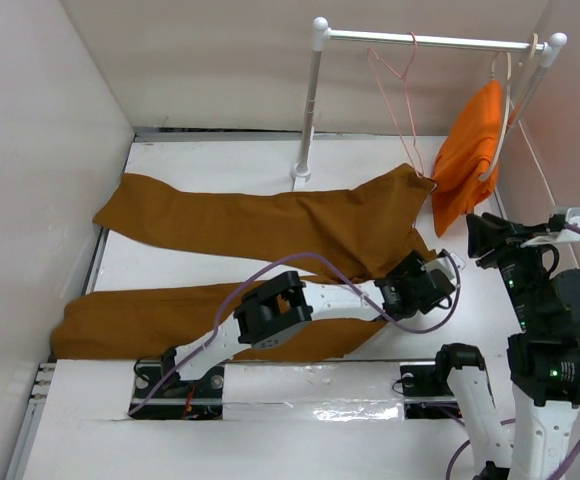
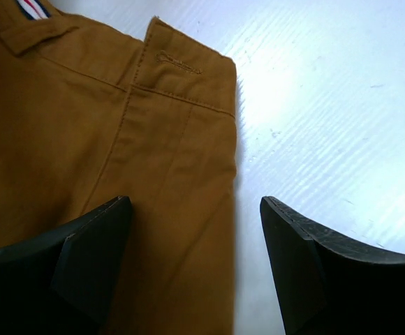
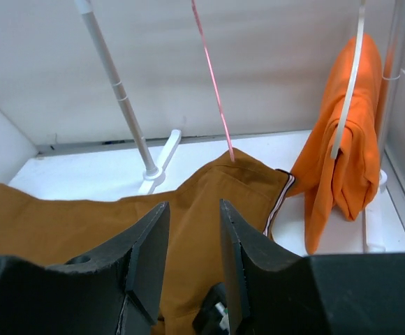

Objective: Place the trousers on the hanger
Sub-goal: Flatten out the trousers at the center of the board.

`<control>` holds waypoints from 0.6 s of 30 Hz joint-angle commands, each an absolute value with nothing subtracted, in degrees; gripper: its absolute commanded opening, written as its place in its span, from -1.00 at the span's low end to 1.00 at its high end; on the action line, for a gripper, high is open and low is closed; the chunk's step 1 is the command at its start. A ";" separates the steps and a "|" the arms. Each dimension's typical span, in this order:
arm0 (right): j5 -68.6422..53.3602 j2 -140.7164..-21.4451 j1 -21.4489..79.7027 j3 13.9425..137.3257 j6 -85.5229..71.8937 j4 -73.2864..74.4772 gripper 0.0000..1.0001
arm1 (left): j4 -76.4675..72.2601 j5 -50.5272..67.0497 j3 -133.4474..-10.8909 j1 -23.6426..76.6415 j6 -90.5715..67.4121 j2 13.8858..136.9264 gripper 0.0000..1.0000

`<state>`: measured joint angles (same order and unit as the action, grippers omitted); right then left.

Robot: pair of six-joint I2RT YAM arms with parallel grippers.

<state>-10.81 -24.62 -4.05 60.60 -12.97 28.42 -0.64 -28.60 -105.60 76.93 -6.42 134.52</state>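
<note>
We see the left pincer (image 2: 195,209) with fingers wide apart, straddling the waist edge of the trousers (image 1: 270,225) on the tabletop (image 1: 220,155). Their 2 legs run long toward 9 o'clock, and the waist corner peaks at the hanger (image 3: 213,84). The right pincer (image 3: 194,209) is slightly apart and holds nothing.

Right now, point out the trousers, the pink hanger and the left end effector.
trousers (image 1: 270,225), top external view, upper leg.
pink hanger (image 3: 213,84), right wrist view, slanted wire.
left end effector (image 2: 195,206), left wrist view, midway between fingertips.
</note>
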 commanded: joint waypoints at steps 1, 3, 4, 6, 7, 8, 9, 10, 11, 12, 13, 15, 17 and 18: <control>-13.45 -24.61 -3.78 60.73 -10.20 31.73 -0.19 | 4.56 -25.75 -112.14 75.50 -4.57 136.22 0.45; -13.88 -24.87 -3.78 59.59 -10.11 31.21 -0.19 | 5.01 -25.23 -113.72 74.89 -4.13 138.24 0.45; -14.23 -24.87 -3.78 58.89 -10.19 30.59 -0.20 | 5.88 -25.22 -114.25 74.88 -4.04 138.86 0.42; -15.12 -25.05 -3.78 57.22 -10.55 29.36 -0.20 | 6.07 -26.36 -114.87 74.27 -3.96 140.44 0.33; -15.12 -24.87 -3.78 56.87 -10.81 29.09 -0.20 | 5.54 -26.80 -114.70 74.27 -3.69 140.88 0.28; -15.03 -24.79 -3.78 56.43 -10.90 28.74 -0.20 | 5.54 -26.89 -114.78 73.57 -3.34 141.76 0.26; -15.03 -24.52 -3.78 55.99 -11.16 27.78 -0.20 | 5.62 -27.16 -114.87 73.56 -2.73 142.03 0.22; -15.03 -24.52 -3.78 55.29 -11.25 27.51 -0.20 | 5.45 -27.59 -114.79 73.04 -2.64 142.29 -0.08; -15.03 -24.70 -3.78 55.11 -11.16 27.42 -0.20 | 5.01 -28.38 -114.44 73.04 -2.64 142.38 -0.36; -15.03 -24.87 -3.78 55.02 -10.99 27.60 -0.20 | 4.40 -29.61 -112.69 72.43 -3.51 141.86 -0.61; -15.03 -24.87 -3.78 54.58 -10.81 27.77 -0.20 | 2.31 -29.36 -111.37 72.42 -4.12 140.81 -1.00; -13.81 -24.61 -3.78 53.88 -10.46 27.86 -0.20 | -0.16 -26.04 -104.99 70.50 -5.88 135.46 -1.00; -12.84 -24.52 -3.78 52.39 -9.85 27.95 -0.21 | -6.46 -23.39 -99.35 69.09 -8.34 126.45 -1.00; -12.40 -24.61 -3.78 51.77 -9.32 28.04 -0.21 | -8.77 -19.90 -93.05 68.21 -9.22 123.17 -1.00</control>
<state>-13.65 -24.64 -4.05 53.34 -11.09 29.39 -4.84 -23.64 -101.89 72.12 -6.04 135.68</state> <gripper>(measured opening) 0.397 0.007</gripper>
